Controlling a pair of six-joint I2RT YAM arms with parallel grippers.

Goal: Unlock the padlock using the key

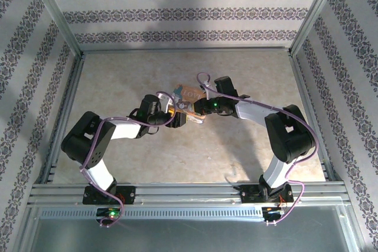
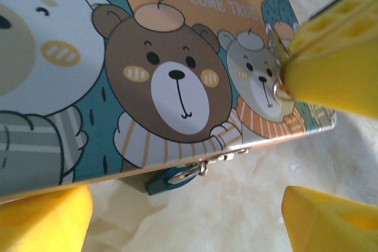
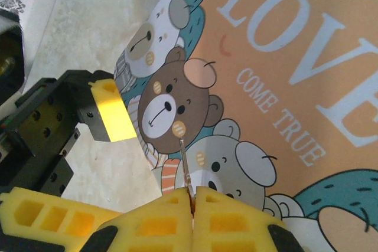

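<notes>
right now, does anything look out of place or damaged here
Nothing damaged. The thin metal key, pinched in the right gripper, lies over the orange cartoon box lid, away from the teal-and-silver padlock at its edge.

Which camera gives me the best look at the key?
The right wrist view: the key is a thin sliver pinched in the shut right gripper, over the box lid. The left wrist view catches a thin metal edge beside a yellow finger, probably the key. From the top it is too small to tell.
</notes>
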